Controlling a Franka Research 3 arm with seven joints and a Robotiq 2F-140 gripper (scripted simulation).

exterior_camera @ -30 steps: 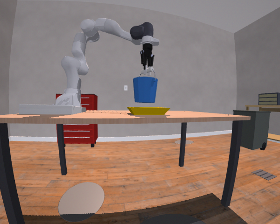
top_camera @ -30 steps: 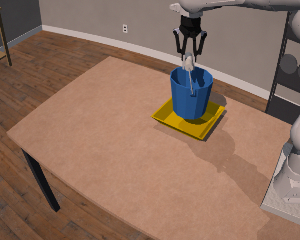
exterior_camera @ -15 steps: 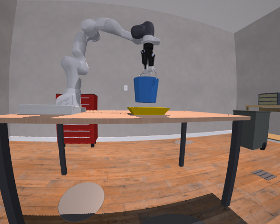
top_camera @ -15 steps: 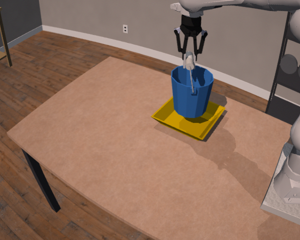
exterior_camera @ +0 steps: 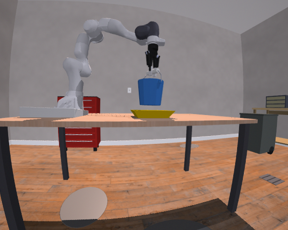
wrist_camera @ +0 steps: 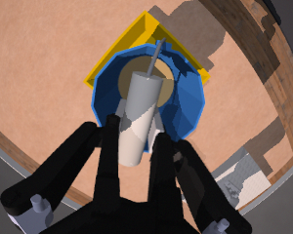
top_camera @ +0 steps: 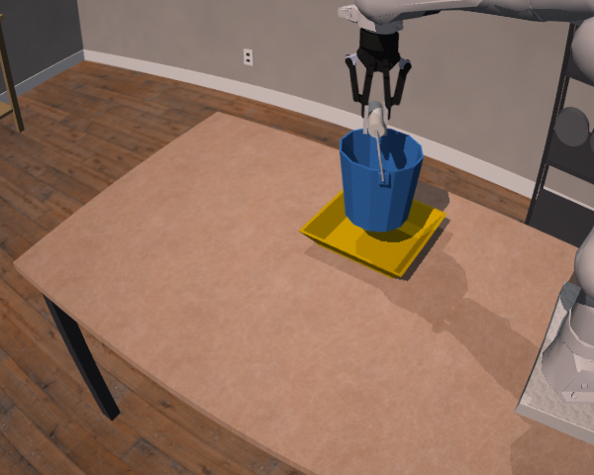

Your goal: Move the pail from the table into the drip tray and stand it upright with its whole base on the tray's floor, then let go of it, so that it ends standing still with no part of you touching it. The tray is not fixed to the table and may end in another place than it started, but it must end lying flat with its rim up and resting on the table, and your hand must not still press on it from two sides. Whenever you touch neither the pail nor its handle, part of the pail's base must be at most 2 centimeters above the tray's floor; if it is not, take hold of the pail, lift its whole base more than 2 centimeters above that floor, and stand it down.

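Observation:
The blue pail hangs upright in the air by its wire handle, straight above the yellow drip tray. My gripper is shut on the handle's white grip. In the side view the pail hangs with its base a little above the rim of the tray, not touching it. In the wrist view my fingers clamp the white grip over the pail's mouth, with the tray's yellow corners showing beyond it. The tray lies flat on the table, rim up.
The robot's base stands on a grey plate at the table's right edge. A dark shelf rack stands behind the table on the right. A red drawer cabinet and a grey bin stand on the floor.

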